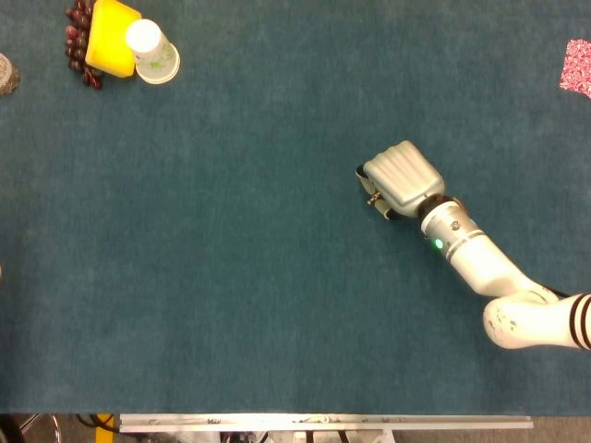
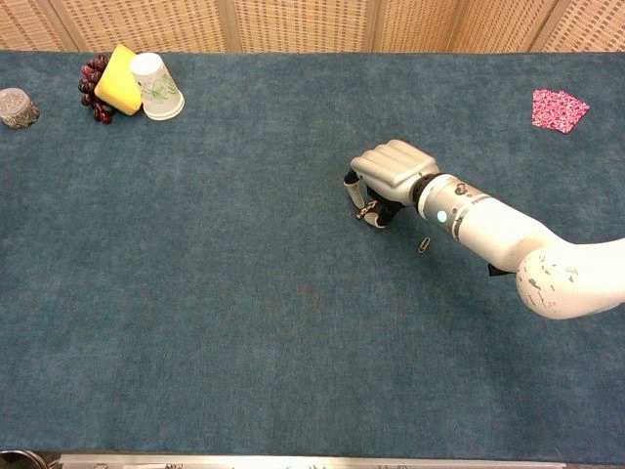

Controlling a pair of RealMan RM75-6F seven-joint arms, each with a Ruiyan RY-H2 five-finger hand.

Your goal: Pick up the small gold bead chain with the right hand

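Note:
The small gold bead chain (image 2: pixel 366 208) lies on the blue-green table cover, right of centre. My right hand (image 2: pixel 389 174) hangs over it, knuckles up, fingers curled down around it. In the chest view the chain sits pinched between the fingertips (image 2: pixel 350 184) and the thumb, low against the cloth. From the head view, the right hand (image 1: pixel 400 177) covers most of the chain (image 1: pixel 372 197); only a small glint shows at its lower left. My left hand is in neither view.
A small paper clip (image 2: pixel 423 244) lies just right of the hand. At the far left corner stand a yellow block (image 2: pixel 117 80), dark grapes (image 2: pixel 90 86), a tipped white cup (image 2: pixel 156 86) and a silver foil cup (image 2: pixel 16 106). A pink patterned cloth (image 2: pixel 559 107) lies far right.

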